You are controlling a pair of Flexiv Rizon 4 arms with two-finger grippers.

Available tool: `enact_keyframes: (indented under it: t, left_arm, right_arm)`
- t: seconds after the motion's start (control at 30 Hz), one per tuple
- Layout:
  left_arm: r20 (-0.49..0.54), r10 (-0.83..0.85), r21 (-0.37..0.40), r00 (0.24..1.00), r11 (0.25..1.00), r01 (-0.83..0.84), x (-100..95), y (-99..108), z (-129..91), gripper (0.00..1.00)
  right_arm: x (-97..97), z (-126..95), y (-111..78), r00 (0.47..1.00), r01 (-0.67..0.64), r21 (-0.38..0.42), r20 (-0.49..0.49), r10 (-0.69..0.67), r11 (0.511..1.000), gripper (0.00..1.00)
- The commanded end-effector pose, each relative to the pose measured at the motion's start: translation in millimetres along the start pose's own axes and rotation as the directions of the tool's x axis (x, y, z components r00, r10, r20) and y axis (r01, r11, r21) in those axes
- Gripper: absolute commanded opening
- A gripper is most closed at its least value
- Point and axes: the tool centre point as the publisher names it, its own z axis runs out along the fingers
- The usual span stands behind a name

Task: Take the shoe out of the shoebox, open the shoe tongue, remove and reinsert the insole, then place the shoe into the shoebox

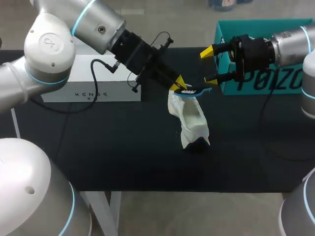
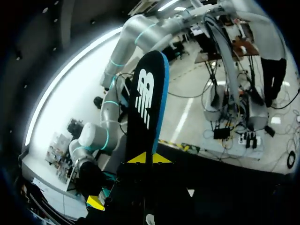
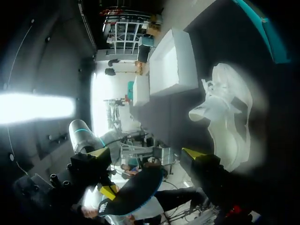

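Insole [image 2: 145,108] clamped in the left jaws, one shoe [image 1: 192,118] beneath it on the tabletop [image 1: 123,147].
One black, blue-edged insole hangs over the single white shoe, which sits outside and between the two boxes; whether insole and shoe touch is unclear. Beside the insole's free end the right jaws stand apart, holding nothing. Of the two boxes, the white box [image 1: 93,83] is partly behind the left arm [image 1: 98,24]. The teal box [image 1: 261,25] is cut off and partly hidden by the right arm [image 1: 290,44].
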Motion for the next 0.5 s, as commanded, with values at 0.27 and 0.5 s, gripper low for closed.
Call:
enact_keyframes:
  t: [0.27, 0.5]
  left_arm:
    - [-0.048, 0.627, -0.365, 0.778, 0.714, -0.598, -16.9, 25.7, -13.4, 0.00]
    - [-0.083, 0.596, -0.383, 0.798, 0.720, -0.578, -17.6, 40.4, -14.6, 0.00]
  right_arm:
    - [5.6, -9.1, -8.0, 0.996, -0.046, -0.072, -0.073, 0.041, 0.996, 1.00]
    - [10.4, -7.1, -8.7, 0.995, -0.039, -0.092, -0.098, 0.030, 0.995, 1.00]
